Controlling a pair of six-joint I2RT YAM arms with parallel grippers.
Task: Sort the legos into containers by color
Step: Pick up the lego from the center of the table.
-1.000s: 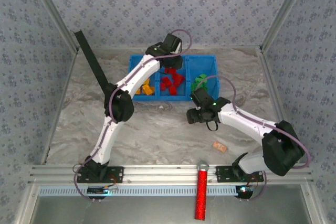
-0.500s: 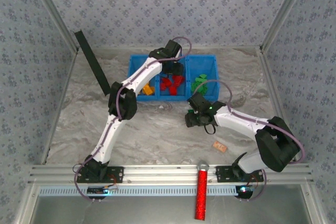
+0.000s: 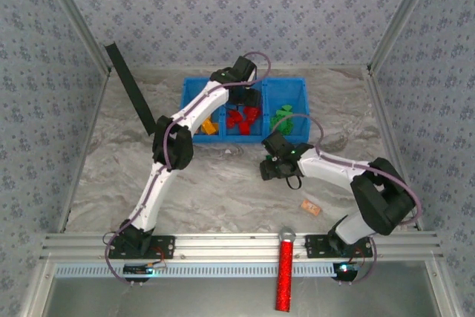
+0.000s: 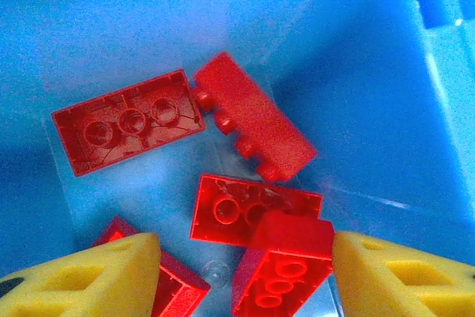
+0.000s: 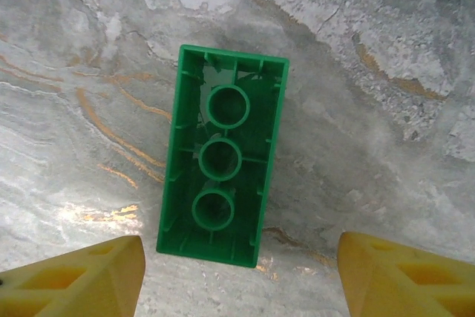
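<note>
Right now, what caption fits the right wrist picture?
Open right gripper hovers over an upside-down green lego on the marble table.

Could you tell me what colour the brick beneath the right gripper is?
The brick is green, clearest in the right wrist view.

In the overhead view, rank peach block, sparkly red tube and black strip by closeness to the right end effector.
From the right end effector:
1. peach block, to its near right
2. sparkly red tube, at the near edge
3. black strip, far left
</note>
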